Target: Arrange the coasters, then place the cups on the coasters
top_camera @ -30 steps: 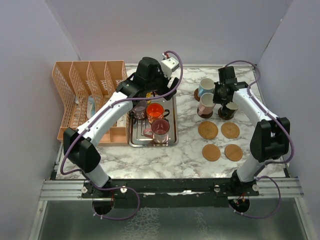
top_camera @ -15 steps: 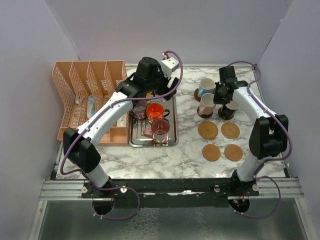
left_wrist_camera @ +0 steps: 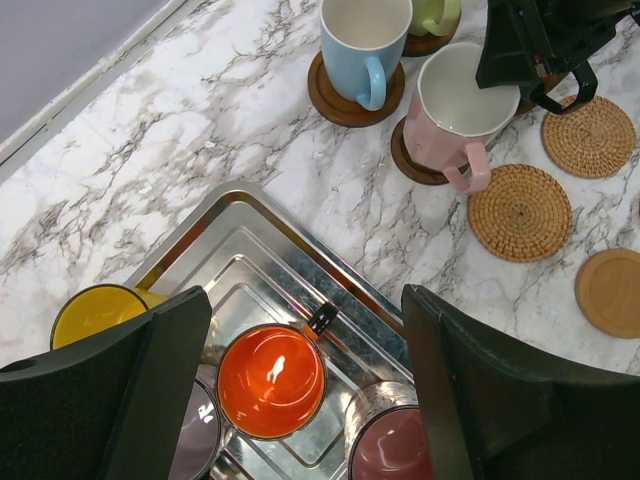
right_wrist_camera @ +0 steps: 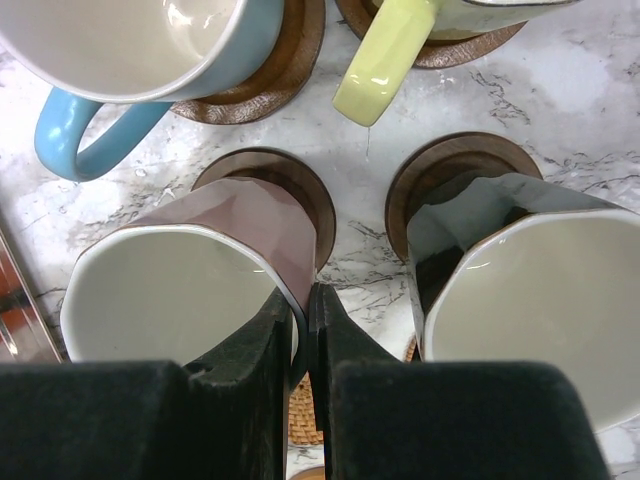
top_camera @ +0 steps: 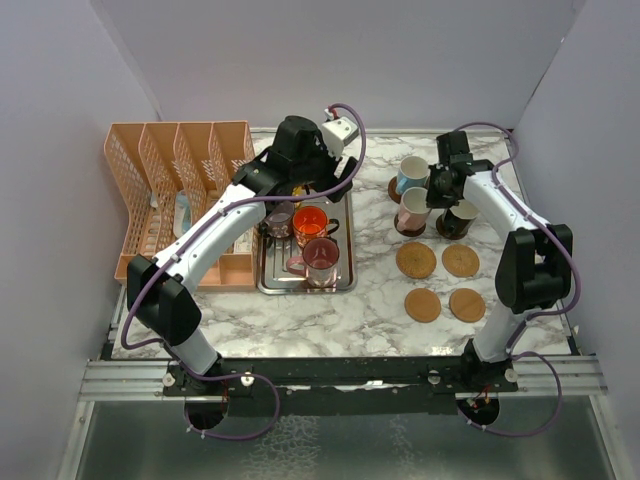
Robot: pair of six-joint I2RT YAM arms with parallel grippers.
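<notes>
My right gripper (right_wrist_camera: pixel 305 296) is shut on the rim of the pink-white cup (right_wrist_camera: pixel 190 275), one finger inside it and one outside. That cup stands on a dark coaster (right_wrist_camera: pixel 300 180). Beside it, the black cup (right_wrist_camera: pixel 540 270), the light blue cup (right_wrist_camera: pixel 130 40) and a light green cup (right_wrist_camera: pixel 385 60) each stand on a dark coaster. My left gripper (left_wrist_camera: pixel 305 300) hangs open above the steel tray (left_wrist_camera: pixel 250 205), over the orange cup (left_wrist_camera: pixel 270 380). The yellow cup (left_wrist_camera: pixel 95 315), purple cup (left_wrist_camera: pixel 195 445) and maroon cup (left_wrist_camera: pixel 395 450) stand around it. Several bare coasters (top_camera: pixel 416 260) lie in front of the right-hand cups.
An orange wire rack (top_camera: pixel 170 190) stands left of the tray (top_camera: pixel 305 285). Two of the bare coasters are woven (left_wrist_camera: pixel 520 212) and the others plain tan (left_wrist_camera: pixel 610 292). Grey walls close in the back and both sides.
The right arm's elbow has drifted slightly left. Both grippers and all cups keep their places.
</notes>
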